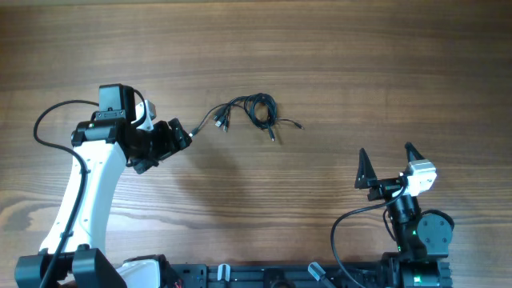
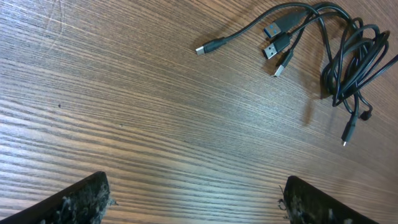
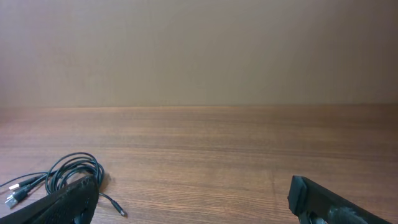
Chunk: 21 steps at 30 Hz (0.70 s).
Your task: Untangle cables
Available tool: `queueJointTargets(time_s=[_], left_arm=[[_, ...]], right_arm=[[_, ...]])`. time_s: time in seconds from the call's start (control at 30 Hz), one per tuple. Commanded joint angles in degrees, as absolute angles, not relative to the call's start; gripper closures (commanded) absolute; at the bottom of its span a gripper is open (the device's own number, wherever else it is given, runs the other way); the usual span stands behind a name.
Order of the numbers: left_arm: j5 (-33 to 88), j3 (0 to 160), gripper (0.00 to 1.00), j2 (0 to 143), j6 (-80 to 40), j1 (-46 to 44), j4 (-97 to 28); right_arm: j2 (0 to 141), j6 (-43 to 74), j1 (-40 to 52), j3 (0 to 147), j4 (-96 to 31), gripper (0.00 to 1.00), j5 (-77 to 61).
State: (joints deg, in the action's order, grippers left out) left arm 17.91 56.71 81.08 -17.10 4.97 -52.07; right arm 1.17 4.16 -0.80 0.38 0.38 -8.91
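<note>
The cables (image 1: pixel 254 110) are thin black cords coiled in a small tangle at the table's middle, with several plug ends fanned out to the left and two loose ends to the lower right. In the left wrist view the cables (image 2: pixel 348 59) lie at the upper right, plugs pointing left. In the right wrist view the cables (image 3: pixel 68 171) show at the lower left. My left gripper (image 1: pixel 182 136) is open and empty, just left of the nearest plug; it also shows in the left wrist view (image 2: pixel 196 199). My right gripper (image 1: pixel 390 164) is open and empty, far to the right; its fingers show in the right wrist view (image 3: pixel 193 202).
The wooden table (image 1: pixel 360 64) stretches all round the cables. The thick black arm cables (image 1: pixel 48 120) loop beside the left arm and another (image 1: pixel 344 232) curves by the right arm's base. A dark rail (image 1: pixel 256 276) runs along the front edge.
</note>
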Motion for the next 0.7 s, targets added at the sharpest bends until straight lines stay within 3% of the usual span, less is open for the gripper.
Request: queueJointTargets(time_s=[0.0,0.03,0.07,0.1,0.13,0.17,0.2,0.47,0.5,0.6,0.67], left_arm=[[16.9,56.2,0.09,81.7,-17.0,5.0,-51.9],[16.4,56.2,0.12,82.0,-17.0,5.0,-51.9],[16.2,56.2,0.26,82.5,-17.2,5.0,-51.9],[16.2,56.2,0.62,83.2,-17.2,5.0,-51.9],[16.2,56.2,0.82,83.8,-17.2,5.0,-51.9],[16.2,56.2,0.92,84.6,-17.2,5.0,-51.9],[16.2,56.2,0.96,85.6,-17.2,5.0,-51.9],[16.2,56.2,0.89,87.7,-17.5,4.0,-51.9],[16.2,56.2,0.85,87.8,-17.5,3.8,-51.7],[14.6,56.2,0.51,87.8,-20.0,3.2,-50.1],[11.4,56.2,0.43,87.8,-24.1,3.2,-49.0]], right_arm=[[0.8,3.2,-0.3,0.3,0.6,0.00,-8.3],[0.8,3.2,-0.3,0.3,0.6,0.00,-8.3],[0.8,3.1,-0.3,0.3,0.6,0.00,-8.3],[0.8,3.1,-0.3,0.3,0.6,0.00,-8.3],[0.8,3.2,-0.3,0.3,0.6,0.00,-8.3],[0.8,3.1,-0.3,0.3,0.6,0.00,-8.3],[0.8,3.1,-0.3,0.3,0.6,0.00,-8.3],[0.8,3.1,-0.3,0.3,0.6,0.00,-8.3],[0.8,3.2,-0.3,0.3,0.6,0.00,-8.3],[0.8,3.1,-0.3,0.3,0.6,0.00,-8.3],[0.8,3.2,-0.3,0.3,0.6,0.00,-8.3]])
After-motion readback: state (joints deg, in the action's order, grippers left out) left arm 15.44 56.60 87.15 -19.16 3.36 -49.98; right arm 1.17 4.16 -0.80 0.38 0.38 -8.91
